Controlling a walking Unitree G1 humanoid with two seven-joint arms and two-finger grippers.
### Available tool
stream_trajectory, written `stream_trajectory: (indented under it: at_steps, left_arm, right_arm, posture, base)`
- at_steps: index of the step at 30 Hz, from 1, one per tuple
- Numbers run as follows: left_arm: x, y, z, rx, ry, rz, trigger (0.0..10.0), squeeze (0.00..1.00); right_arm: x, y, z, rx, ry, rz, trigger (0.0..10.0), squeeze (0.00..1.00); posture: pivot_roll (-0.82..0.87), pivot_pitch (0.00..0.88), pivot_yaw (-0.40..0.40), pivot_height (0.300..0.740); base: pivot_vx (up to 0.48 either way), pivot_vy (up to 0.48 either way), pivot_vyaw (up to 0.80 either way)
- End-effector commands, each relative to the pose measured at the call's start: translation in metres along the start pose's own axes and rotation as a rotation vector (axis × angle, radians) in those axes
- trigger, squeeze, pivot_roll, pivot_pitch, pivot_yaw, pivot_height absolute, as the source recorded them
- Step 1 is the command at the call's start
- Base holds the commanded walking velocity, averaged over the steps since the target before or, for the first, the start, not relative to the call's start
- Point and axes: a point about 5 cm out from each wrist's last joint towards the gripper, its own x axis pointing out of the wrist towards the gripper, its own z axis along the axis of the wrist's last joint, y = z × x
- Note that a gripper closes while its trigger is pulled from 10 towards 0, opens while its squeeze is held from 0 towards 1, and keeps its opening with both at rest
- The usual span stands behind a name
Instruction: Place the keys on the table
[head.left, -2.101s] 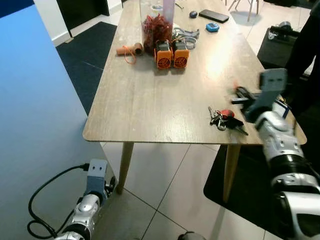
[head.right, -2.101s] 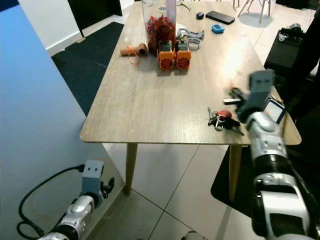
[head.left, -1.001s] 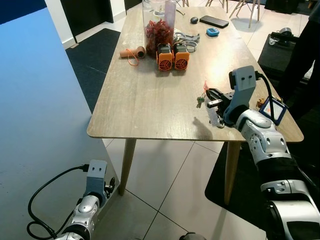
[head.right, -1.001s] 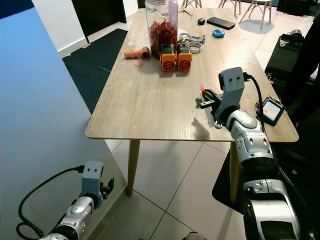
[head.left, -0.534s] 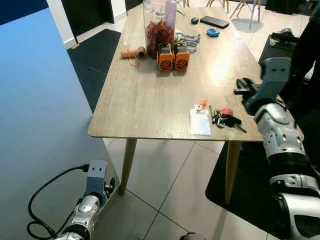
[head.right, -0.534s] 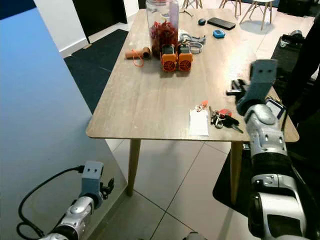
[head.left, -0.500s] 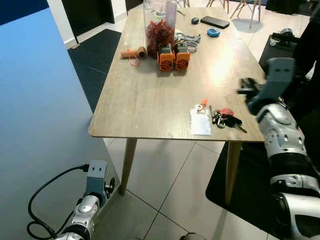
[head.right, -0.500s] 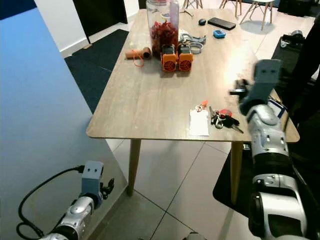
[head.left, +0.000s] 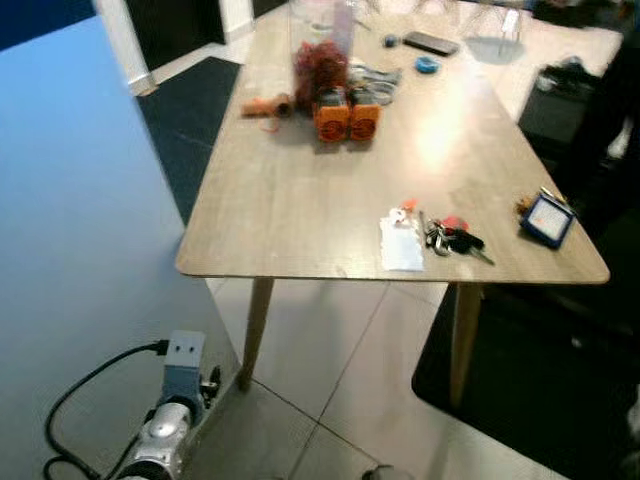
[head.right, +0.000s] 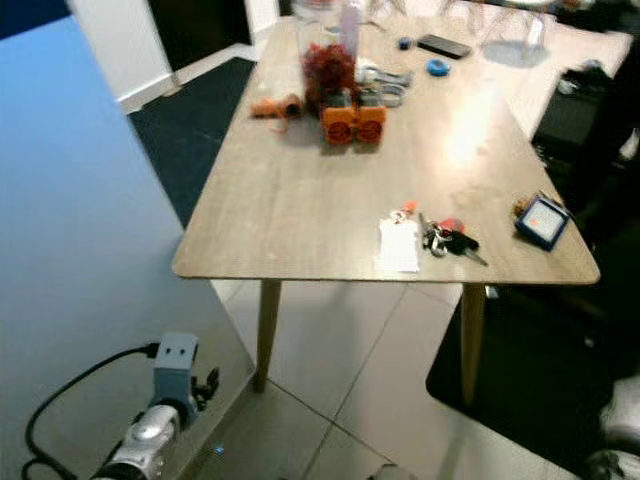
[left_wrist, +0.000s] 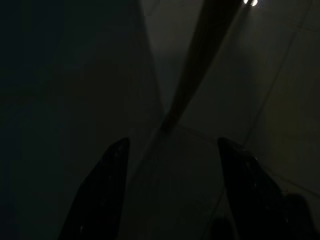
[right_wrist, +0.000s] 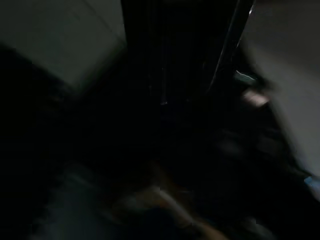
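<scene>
The left gripper (left_wrist: 170, 195) hangs low by the floor, fingers spread apart. The right gripper's fingers cannot be made out. Dark keys (head.left: 450, 239) with a red tag lie near the wooden table's (head.left: 300, 190) front edge.

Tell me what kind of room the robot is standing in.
Probably a home dining or living area: a long wooden table on a tiled floor, a dark rug beside it, and keys and a phone lying on top.

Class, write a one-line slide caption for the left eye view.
Keys lie beside a white tag near the table edge.
</scene>
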Motion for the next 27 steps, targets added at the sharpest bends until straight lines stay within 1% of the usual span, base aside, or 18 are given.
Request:
stream_trajectory:
  at_steps: [1,2,3,4,6,7,9,10,14,15,16,17,19,21,22,24,25,27]
  left_arm:
    - [-0.001,0.004,-0.003,0.008,0.023,0.005,10.0,0.00]
    - [0.000,0.003,-0.002,0.010,0.023,0.000,10.0,0.00]
    - [0.000,0.003,-0.002,0.010,0.023,0.000,10.0,0.00]
    - [0.001,0.002,-0.001,0.011,0.024,-0.004,10.0,0.00]
    - [0.003,-0.003,0.001,0.022,0.028,-0.026,10.0,0.00]
    - [0.003,-0.005,0.002,0.024,0.031,-0.033,10.0,0.00]
    - [0.005,-0.010,0.003,0.033,0.039,-0.051,10.0,0.00]
    - [0.005,-0.010,0.003,0.033,0.039,-0.051,10.0,0.00]
    - [0.007,-0.017,0.007,0.038,0.040,-0.066,10.0,0.00]
    - [0.007,-0.017,0.007,0.038,0.040,-0.066,10.0,0.00]
    - [0.008,-0.018,0.007,0.035,0.043,-0.068,10.0,0.00]
    - [0.008,-0.018,0.007,0.035,0.043,-0.068,10.0,0.00]
    - [0.008,-0.018,0.006,0.023,0.052,-0.070,10.0,0.00]
    - [0.008,-0.019,0.006,0.022,0.055,-0.071,10.0,0.00]
    - [0.008,-0.019,0.006,0.027,0.057,-0.074,10.0,0.00]
    - [0.008,-0.019,0.006,0.029,0.058,-0.074,10.0,0.00]
    - [0.008,-0.017,0.007,0.044,0.053,-0.076,10.0,0.00]
    - [0.009,-0.015,0.009,0.064,0.046,-0.084,10.0,0.00]
  right_arm:
    - [-0.018,-0.015,-0.055,-0.127,0.180,0.020,10.0,0.00]
    - [-0.025,-0.018,-0.072,-0.169,0.249,0.040,10.0,0.00]
    - [-0.025,-0.018,-0.072,-0.169,0.249,0.040,10.0,0.00]
    - [-0.035,-0.019,-0.091,-0.228,0.325,0.070,10.0,0.00]
    - [-0.061,-0.013,-0.130,-0.358,0.457,0.175,10.0,0.00]
    - [-0.069,-0.011,-0.140,-0.386,0.490,0.205,10.0,0.00]
    - [-0.090,0.004,-0.162,-0.402,0.581,0.338,10.0,0.00]
    - [-0.090,0.004,-0.162,-0.402,0.581,0.338,10.0,0.00]
    - [-0.120,0.034,-0.185,-0.520,0.627,0.591,10.0,0.00]
    - [-0.120,0.034,-0.185,-0.520,0.627,0.591,10.0,0.00]
    - [-0.128,0.044,-0.189,-0.539,0.634,0.659,10.0,0.00]
    - [-0.128,0.044,-0.189,-0.539,0.634,0.659,10.0,0.00]
    - [-0.136,0.053,-0.194,-0.555,0.651,0.721,10.0,0.00]
    - [-0.138,0.054,-0.195,-0.560,0.653,0.732,10.0,0.00]
    - [-0.141,0.052,-0.199,-0.598,0.664,0.738,10.0,0.00]
    - [-0.142,0.052,-0.199,-0.607,0.667,0.739,10.0,0.00]
    - [-0.144,0.047,-0.202,-0.667,0.652,0.745,10.0,0.00]
    - [-0.147,0.045,-0.204,-0.701,0.639,0.755,10.0,0.00]
  posture:
    - [0.03,0.074,0.039,0.740]
    - [0.03,0.074,0.043,0.740]
    - [0.03,0.074,0.043,0.740]
    - [0.03,0.074,0.047,0.740]
    - [0.02,0.074,0.049,0.740]
    - [0.02,0.074,0.049,0.740]
    - [0.02,0.073,0.050,0.740]
    - [0.02,0.073,0.050,0.740]
    - [0.02,0.067,0.044,0.740]
    - [0.02,0.067,0.044,0.740]
    - [0.02,0.063,0.038,0.740]
    - [0.02,0.063,0.038,0.740]
    - [0.03,0.054,0.030,0.740]
    - [0.03,0.054,0.030,0.740]
    - [0.05,0.044,0.032,0.740]
    - [0.05,0.044,0.032,0.740]
    - [0.06,0.041,0.042,0.740]
    - [0.06,0.039,0.061,0.740]
  base:
    - [0.000,0.000,0.00]
    - [0.000,0.000,0.00]
    - [0.000,0.000,0.00]
    - [0.000,0.000,0.00]
    - [0.000,0.000,0.00]
    - [0.000,0.000,0.00]
    - [0.000,0.000,0.00]
    - [0.000,0.000,0.00]
    - [0.000,0.000,0.00]
    - [0.000,0.000,0.00]
    - [0.000,0.000,0.00]
    - [0.000,0.000,0.00]
    - [0.000,0.000,0.00]
    - [0.000,0.000,0.00]
    - [0.000,0.000,0.00]
    - [0.000,0.000,0.00]
    - [0.000,0.000,0.00]
    - [0.000,0.000,0.00]
